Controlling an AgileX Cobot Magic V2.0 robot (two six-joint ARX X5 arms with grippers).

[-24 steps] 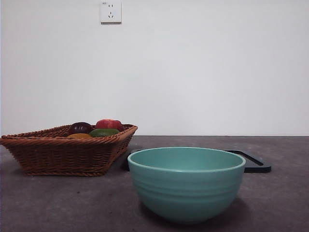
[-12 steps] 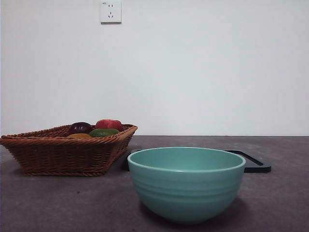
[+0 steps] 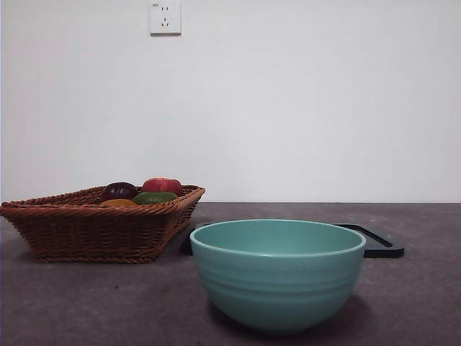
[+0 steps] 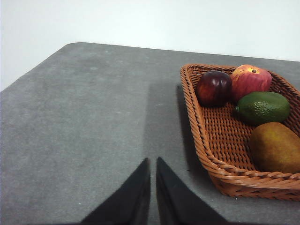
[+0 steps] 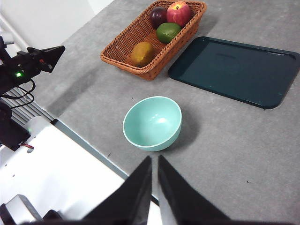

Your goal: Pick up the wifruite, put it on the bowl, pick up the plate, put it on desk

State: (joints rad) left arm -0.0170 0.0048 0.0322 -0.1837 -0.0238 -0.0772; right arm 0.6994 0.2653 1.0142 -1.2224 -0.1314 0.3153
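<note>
Wifruite (image 4: 275, 147) sits at the near end of the wicker basket (image 4: 206, 140) on the desk (image 3: 86, 303), both grippers (image 4: 152, 187) (image 5: 153, 187) pressed together and hanging back, the bowl (image 3: 278, 274) waiting empty for it.

A robot test room or lab is indicated rather than a home. A bare white wall (image 3: 302, 108) with a single power socket (image 3: 165, 17) is seen behind a plain grey surface (image 3: 86, 303). Beside the surface, robot hardware with exposed cables (image 5: 18, 91) and a lit green indicator (image 5: 18, 74) is mounted on a white base (image 5: 56, 164).
</note>
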